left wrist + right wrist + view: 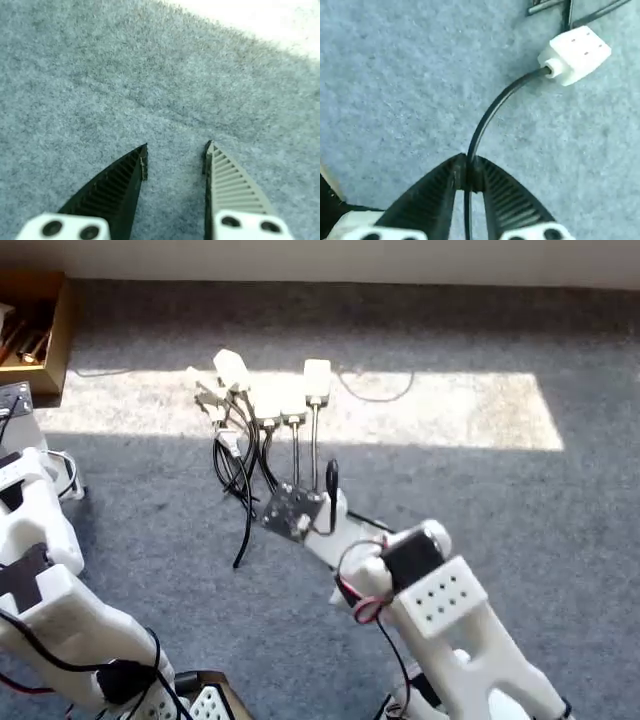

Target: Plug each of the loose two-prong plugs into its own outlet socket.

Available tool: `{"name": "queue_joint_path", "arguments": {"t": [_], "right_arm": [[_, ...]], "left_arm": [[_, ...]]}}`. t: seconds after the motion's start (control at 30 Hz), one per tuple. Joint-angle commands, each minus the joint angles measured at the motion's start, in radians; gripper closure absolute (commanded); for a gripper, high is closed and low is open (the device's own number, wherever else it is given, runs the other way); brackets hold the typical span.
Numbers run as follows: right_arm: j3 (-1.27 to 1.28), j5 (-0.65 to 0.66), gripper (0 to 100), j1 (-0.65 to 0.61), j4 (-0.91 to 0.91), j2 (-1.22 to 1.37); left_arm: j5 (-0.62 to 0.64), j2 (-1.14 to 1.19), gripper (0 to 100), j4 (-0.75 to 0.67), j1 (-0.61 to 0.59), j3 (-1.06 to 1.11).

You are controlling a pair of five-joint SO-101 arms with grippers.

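The right tool (469, 172) was clenched on a black cord (489, 119), some way behind its white plug (575, 55). In the high view the plug lay in the middle on the grey tabletop (520, 530), its long axis vertical in the frame, pointing to the top edge. The left tool (175, 160) hung released.

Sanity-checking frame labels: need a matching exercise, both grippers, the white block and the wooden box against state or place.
1 left gripper
2 right gripper
3 white block
4 wooden box

a fingers shut on black cable
b at that cable's end
c fingers open over carpet
d top-left corner of the high view

Pairs: 1-c, 2-a, 3-b, 4-d
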Motion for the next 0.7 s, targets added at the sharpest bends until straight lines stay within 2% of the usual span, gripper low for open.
{"name": "queue_joint_path", "arguments": {"t": [0.0,0.13,0.2,0.37,0.5,0.67], "right_arm": [[0.328,0.018,99.2,-0.022,-0.088,-0.282],[0.381,0.06,99.2,0.024,-0.051,-0.46],[0.374,0.12,99.1,0.039,0.019,-0.472],[0.374,0.241,99.1,0.18,0.031,-0.472],[0.352,0.203,99.1,0.231,-0.004,-0.47],[0.245,0.086,99.1,0.182,-0.001,-0.329]], "left_arm": [[-0.008,-0.002,81,0.029,0.012,-0.027],[-0.008,-0.01,81,0.029,0.01,-0.028],[-0.008,-0.012,81,0.031,0.01,-0.028],[-0.008,-0.012,81,0.031,0.016,-0.027],[-0.006,-0.01,82,0.031,0.031,-0.027],[-0.003,-0.007,82,0.032,0.054,-0.025]]}}
